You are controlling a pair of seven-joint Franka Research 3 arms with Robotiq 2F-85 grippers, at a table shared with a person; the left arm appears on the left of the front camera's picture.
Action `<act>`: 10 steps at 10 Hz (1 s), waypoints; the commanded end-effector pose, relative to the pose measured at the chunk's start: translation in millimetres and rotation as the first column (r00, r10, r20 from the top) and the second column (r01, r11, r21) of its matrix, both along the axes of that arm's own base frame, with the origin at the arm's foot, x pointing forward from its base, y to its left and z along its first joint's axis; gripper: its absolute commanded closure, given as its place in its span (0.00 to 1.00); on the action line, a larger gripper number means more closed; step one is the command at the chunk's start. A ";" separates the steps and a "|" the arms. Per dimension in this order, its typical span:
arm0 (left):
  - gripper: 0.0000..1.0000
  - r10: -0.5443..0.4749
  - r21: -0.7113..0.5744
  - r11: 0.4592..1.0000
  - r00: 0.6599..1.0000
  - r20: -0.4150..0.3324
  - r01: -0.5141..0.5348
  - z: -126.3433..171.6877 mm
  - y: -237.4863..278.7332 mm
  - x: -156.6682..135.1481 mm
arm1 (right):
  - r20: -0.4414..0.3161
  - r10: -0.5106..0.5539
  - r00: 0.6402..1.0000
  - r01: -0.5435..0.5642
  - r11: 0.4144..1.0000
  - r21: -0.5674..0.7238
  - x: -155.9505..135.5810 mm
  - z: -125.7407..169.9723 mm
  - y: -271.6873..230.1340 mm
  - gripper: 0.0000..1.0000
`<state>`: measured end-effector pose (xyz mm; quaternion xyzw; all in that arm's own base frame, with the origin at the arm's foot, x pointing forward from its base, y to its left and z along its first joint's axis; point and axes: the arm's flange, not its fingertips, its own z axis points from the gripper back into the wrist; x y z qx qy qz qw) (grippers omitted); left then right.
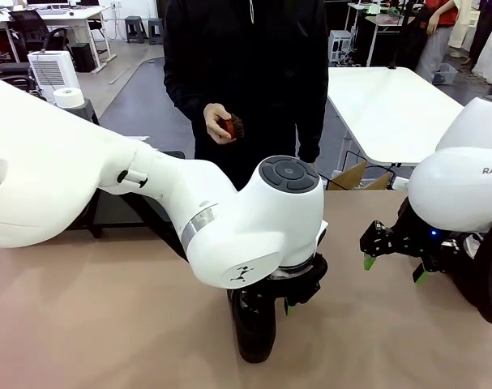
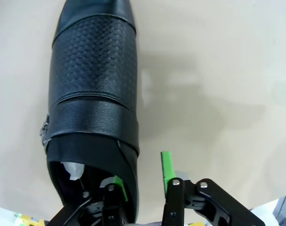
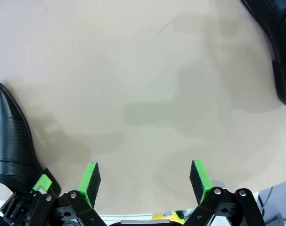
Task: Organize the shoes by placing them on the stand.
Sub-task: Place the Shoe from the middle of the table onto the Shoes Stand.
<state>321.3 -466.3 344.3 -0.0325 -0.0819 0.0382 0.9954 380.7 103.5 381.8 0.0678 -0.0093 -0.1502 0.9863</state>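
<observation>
A black shoe (image 2: 93, 84) is lying on the plain beige tabletop (image 1: 108, 324). The left pincer (image 2: 142, 169) is straddling its heel wall, jaws not yet clamped. The right pincer (image 3: 145, 176) is hovering released above the tabletop. Beyond, a person (image 1: 246, 65) is standing among white tables (image 1: 391, 105) on a grey floor (image 1: 148, 97).

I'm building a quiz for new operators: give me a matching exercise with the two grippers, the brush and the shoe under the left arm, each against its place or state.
1 left gripper
2 right gripper
3 brush
4 shoe

A in the person's hand
B black, whitish stuffing inside
C jaws open over bare table
D jaws astride the shoe's collar

Pairs: 1-D, 2-C, 3-A, 4-B
</observation>
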 end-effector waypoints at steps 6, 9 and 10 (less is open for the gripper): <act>1.00 0.019 -0.046 0.999 0.999 -0.047 -0.021 25.2 24.0 8.4 | 0.004 -0.002 1.000 0.002 1.000 0.000 0.3 1.4 0.8 0.00; 1.00 -0.120 -0.196 0.971 0.988 0.102 0.138 114.2 86.7 24.3 | 0.004 -0.002 1.000 0.002 1.000 0.000 0.3 1.4 0.8 0.00; 1.00 -0.145 -0.188 0.965 0.972 0.185 0.180 132.5 115.8 42.4 | 0.004 -0.002 1.000 0.002 1.000 0.000 0.3 1.4 0.8 0.00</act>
